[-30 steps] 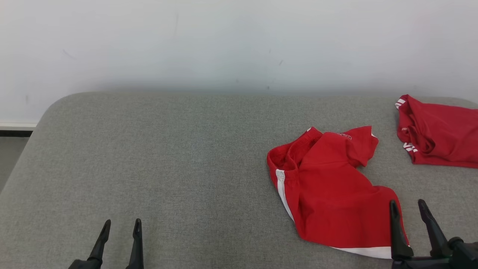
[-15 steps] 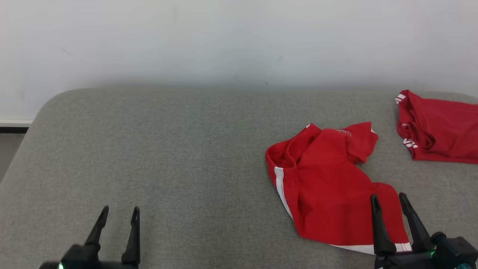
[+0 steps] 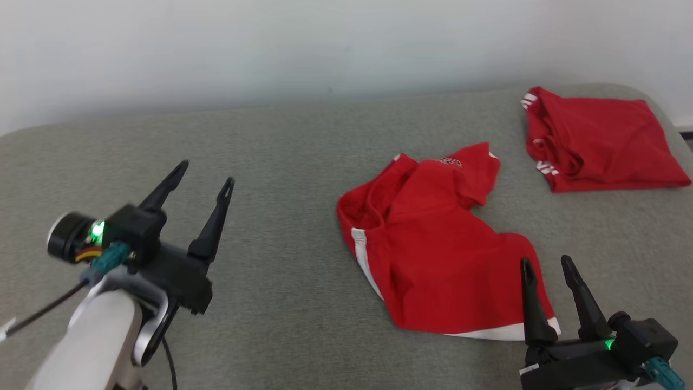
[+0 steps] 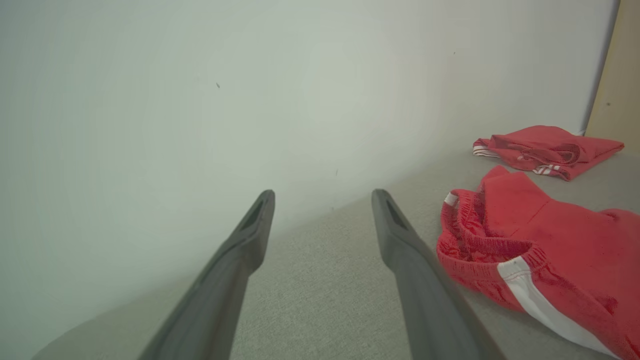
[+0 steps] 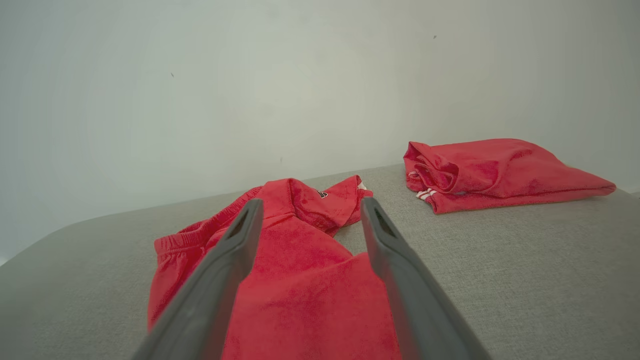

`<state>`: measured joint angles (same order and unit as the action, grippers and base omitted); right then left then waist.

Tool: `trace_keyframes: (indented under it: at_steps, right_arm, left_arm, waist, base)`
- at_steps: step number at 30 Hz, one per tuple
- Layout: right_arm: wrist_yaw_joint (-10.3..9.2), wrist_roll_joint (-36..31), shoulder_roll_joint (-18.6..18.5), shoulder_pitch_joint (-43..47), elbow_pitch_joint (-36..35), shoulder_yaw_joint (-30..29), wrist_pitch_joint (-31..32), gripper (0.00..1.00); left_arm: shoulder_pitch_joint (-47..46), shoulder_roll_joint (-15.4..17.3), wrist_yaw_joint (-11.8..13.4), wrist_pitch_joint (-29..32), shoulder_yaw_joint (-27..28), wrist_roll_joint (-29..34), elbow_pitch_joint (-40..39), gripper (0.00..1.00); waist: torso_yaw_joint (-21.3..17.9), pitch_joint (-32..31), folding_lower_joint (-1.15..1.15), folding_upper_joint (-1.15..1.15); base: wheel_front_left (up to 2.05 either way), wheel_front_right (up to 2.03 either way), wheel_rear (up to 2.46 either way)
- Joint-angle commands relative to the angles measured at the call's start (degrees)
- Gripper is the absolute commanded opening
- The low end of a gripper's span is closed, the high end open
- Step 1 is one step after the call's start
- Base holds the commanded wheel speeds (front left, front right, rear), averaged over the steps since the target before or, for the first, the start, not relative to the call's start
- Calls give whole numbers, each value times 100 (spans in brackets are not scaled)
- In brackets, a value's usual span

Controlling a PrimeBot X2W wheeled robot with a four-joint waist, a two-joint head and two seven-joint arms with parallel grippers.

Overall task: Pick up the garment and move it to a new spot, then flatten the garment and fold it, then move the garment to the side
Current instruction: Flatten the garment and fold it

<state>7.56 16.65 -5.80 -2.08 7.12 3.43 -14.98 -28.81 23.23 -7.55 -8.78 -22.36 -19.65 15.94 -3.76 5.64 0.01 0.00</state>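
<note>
Left gripper (image 3: 207, 171) came up since a second back, pale forearm angled up-right, fingers spread, empty. Right gripper (image 3: 545, 260) was also spread wide, tips at the near hem of the crumpled garment (image 3: 433, 254), right of centre on the surface (image 3: 270, 162). Folded red garment (image 3: 595, 141) sat at the far right corner.

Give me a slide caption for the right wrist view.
Open right gripper facing the crumpled red garment; a folded red garment lies beyond.
</note>
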Motion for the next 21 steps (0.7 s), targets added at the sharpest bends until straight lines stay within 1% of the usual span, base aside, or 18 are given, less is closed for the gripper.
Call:
trace_keyframes:
  at_steps: [1, 6, 7, 9, 17, 21]
  right_arm:
    - [-19, 22, 29, -76, -2, 10, -26, 100]
    - [-19, 57, 112, -184, 37, 8, -26, 100]
    - [-19, 76, 141, -233, 43, 5, -26, 100]
    - [-19, 91, 163, -259, 54, -6, -26, 100]
    - [-19, 107, 224, -370, 62, -24, -26, 100]
    - [-19, 116, 242, -373, 62, -54, -26, 100]
  left_arm:
    - [-121, 40, 16, 36, -80, -110, 14, 100]
    - [-926, 486, 16, 461, -1182, -779, 59, 100]
    - [-1208, 627, 16, 558, -1576, -1018, 86, 100]
    - [-1438, 729, 16, 645, -1958, -1206, 120, 100]
    - [-2336, 1267, 16, 977, -3841, -1828, 122, 100]
    - [-2704, 1474, 16, 1026, -4620, -2104, 100, 100]
  waist:
    - [-379, 309, -1, 0]
    - [-795, 507, -1, 0]
    - [-948, 591, -1, 0]
    - [-1079, 663, -1, 0]
    - [-1455, 844, -1, 0]
    - [-1561, 863, -1, 0]
  base:
    - [0, 0, 0]
    - [0, 0, 0]
    - [0, 0, 0]
    - [0, 0, 0]
    - [0, 0, 0]
    - [0, 0, 0]
